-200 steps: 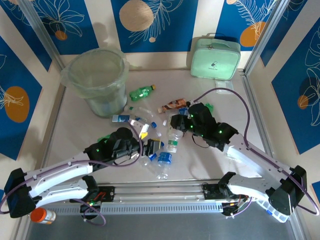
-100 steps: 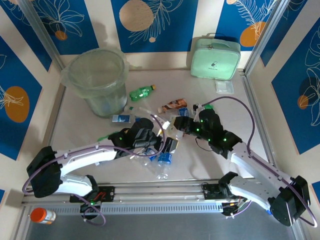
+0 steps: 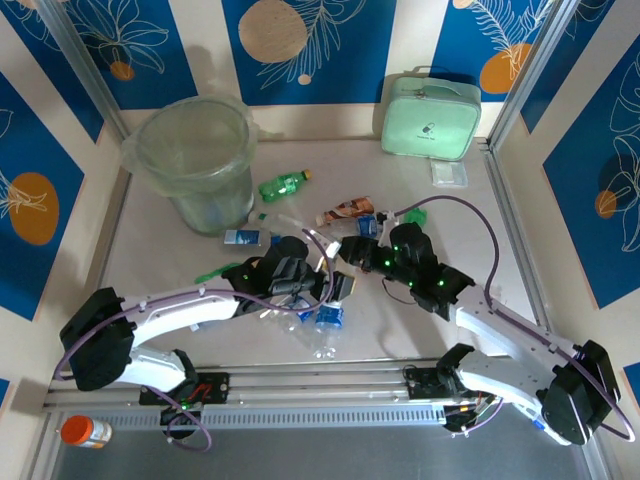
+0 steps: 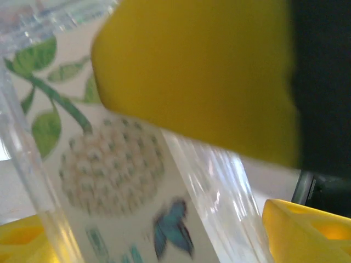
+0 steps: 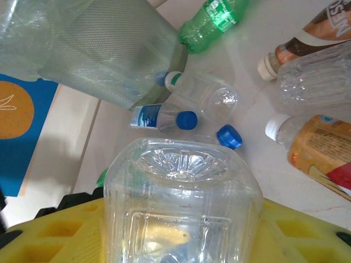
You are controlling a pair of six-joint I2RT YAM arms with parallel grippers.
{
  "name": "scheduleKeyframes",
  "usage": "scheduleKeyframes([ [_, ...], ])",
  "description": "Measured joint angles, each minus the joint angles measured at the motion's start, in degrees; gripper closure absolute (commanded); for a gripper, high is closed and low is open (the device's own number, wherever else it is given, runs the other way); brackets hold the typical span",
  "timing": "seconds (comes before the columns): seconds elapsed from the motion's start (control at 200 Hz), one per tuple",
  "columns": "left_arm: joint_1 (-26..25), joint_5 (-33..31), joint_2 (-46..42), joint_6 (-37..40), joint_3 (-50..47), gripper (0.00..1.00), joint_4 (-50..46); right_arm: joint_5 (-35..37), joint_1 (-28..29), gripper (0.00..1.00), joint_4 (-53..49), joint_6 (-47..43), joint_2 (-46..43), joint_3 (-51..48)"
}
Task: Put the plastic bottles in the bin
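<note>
Several plastic bottles lie scattered mid-table: a green one (image 3: 283,185) (image 5: 211,22), a brown-labelled one (image 3: 345,210) and a blue-labelled one (image 3: 330,316). The bin (image 3: 195,160) (image 5: 104,49) stands at the back left. My right gripper (image 3: 350,250) (image 5: 184,233) is shut on a clear square bottle (image 5: 181,192), whose base points toward the bin. My left gripper (image 3: 335,285) (image 4: 164,238) is above the pile, at the bottle my right gripper holds. Its yellow fingers (image 4: 307,230) closely flank that clear bottle with a leaf-and-butterfly label (image 4: 109,164). Whether they press on it is unclear.
A mint-green zippered case (image 3: 430,118) stands at the back right, with a small clear packet (image 3: 448,172) in front of it. An orange-capped pill jar (image 3: 85,431) lies by the left arm's base. The two grippers are close together, and metal frame rails edge the table.
My left arm swung right above the bottle pile, and its jaws have narrowed round the labelled bottle. My right gripper shifted slightly left, still holding that clear bottle.
</note>
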Motion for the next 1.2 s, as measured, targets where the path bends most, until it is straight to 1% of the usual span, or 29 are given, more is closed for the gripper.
scheduleKeyframes([
  [0.105, 0.7, 0.0, 0.0, -0.6, -0.6, 0.20, 1.6, 0.2, 1.9, 0.44, 1.0, -0.3, 0.0, 0.0],
  [0.21, 1.3, 0.0, -0.3, -1.3, -1.5, 0.22, 3.0, 0.5, 2.6, 0.44, 2.2, -0.3, 0.0, -0.5],
  [0.36, 1.8, 0.2, -1.4, -2.6, -3.0, 0.32, 4.7, 1.4, 3.3, 0.44, 3.4, -0.3, 0.1, -0.8],
  [0.465, 2.1, 0.5, -1.7, -3.0, -3.3, 0.35, 5.5, 3.0, 3.8, 0.44, 4.0, -0.2, 0.1, -0.8],
  [0.545, 2.3, 1.1, -1.7, -3.5, -3.6, 0.44, 6.2, 4.1, 4.2, 0.44, 4.0, -0.2, 0.1, -0.8],
  [0.615, 2.4, 1.8, -1.7, -3.7, -3.6, 0.50, 6.3, 5.1, 4.6, 0.44, 4.0, -0.2, 0.1, -0.8],
  [0.64, 2.5, 2.0, -1.7, -3.7, -3.6, 0.51, 6.3, 5.4, 4.8, 0.42, 4.0, -0.2, 0.1, -0.8],
  [0.705, 2.6, 2.5, -1.7, -3.9, -3.6, 0.53, 6.3, 6.1, 5.1, 0.34, 4.0, -0.2, 0.0, -0.8],
  [0.785, 2.7, 3.5, -1.7, -3.9, -3.6, 0.55, 6.4, 6.8, 5.4, 0.16, 3.8, -1.1, -0.1, -0.8],
  [0.82, 2.7, 4.0, -1.7, -3.9, -3.6, 0.55, 6.7, 7.0, 5.6, 0.13, 3.4, -1.6, -0.2, -0.8],
  [0.93, 2.7, 4.3, -2.2, -3.8, -3.8, 0.58, 7.1, 8.3, 5.6, 0.08, 2.1, -2.2, -0.9, -0.7],
  [1.025, 2.6, 3.1, -3.6, -3.8, -3.9, 0.58, 6.6, 9.9, 5.9, 0.07, 0.9, -2.2, -2.9, -0.7],
  [1.09, 2.7, 1.4, -5.0, -3.7, -3.9, 0.58, 5.6, 11.8, 6.5, 0.07, 0.2, -2.1, -5.8, -0.9],
  [1.2, 3.7, -2.2, -8.2, -3.7, -3.7, 0.58, 2.8, 16.7, 6.6, 0.09, -0.2, -1.8, -14.1, -3.4],
])
